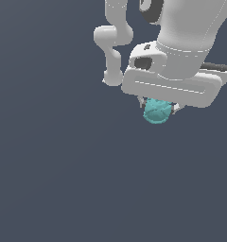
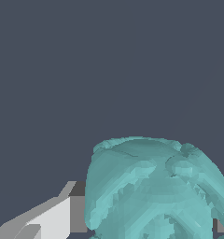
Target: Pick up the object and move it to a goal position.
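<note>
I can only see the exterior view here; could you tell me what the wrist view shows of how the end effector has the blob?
Observer: In the wrist view one finger lies flat against the side of the blob.
Operator: Thank you. Is the other finger visible as well?
Observer: Only a grey sliver of it, at the blob's opposite side by the picture's edge.
Operator: And is anything else ahead of the end effector?
Observer: Only plain dark background beyond the blob; no marker shows there.
</note>
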Available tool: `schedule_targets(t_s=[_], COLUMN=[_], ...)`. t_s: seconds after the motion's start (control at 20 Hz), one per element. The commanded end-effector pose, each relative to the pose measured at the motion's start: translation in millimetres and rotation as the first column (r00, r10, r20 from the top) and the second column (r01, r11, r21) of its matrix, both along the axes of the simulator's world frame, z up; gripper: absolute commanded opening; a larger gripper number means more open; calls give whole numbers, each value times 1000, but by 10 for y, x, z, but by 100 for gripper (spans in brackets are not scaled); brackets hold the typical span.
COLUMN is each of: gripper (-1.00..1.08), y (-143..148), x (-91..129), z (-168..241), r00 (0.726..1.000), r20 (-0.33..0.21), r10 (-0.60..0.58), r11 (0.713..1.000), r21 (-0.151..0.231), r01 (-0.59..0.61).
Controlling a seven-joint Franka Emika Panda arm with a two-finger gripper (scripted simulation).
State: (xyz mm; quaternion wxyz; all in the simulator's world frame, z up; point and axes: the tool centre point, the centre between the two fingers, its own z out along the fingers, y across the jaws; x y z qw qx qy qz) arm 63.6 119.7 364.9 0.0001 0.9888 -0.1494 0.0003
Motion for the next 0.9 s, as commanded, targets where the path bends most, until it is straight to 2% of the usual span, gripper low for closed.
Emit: schedule_targets(t_s=[0.0, 0.85], gripper=[-100, -100], y=[27, 112], x=[55, 247], z=[113, 461], r00=[1000, 1000], r20=[0, 0], r10=[0, 0], r11=[1000, 1000], r21=[0, 0], r01=[0, 0])
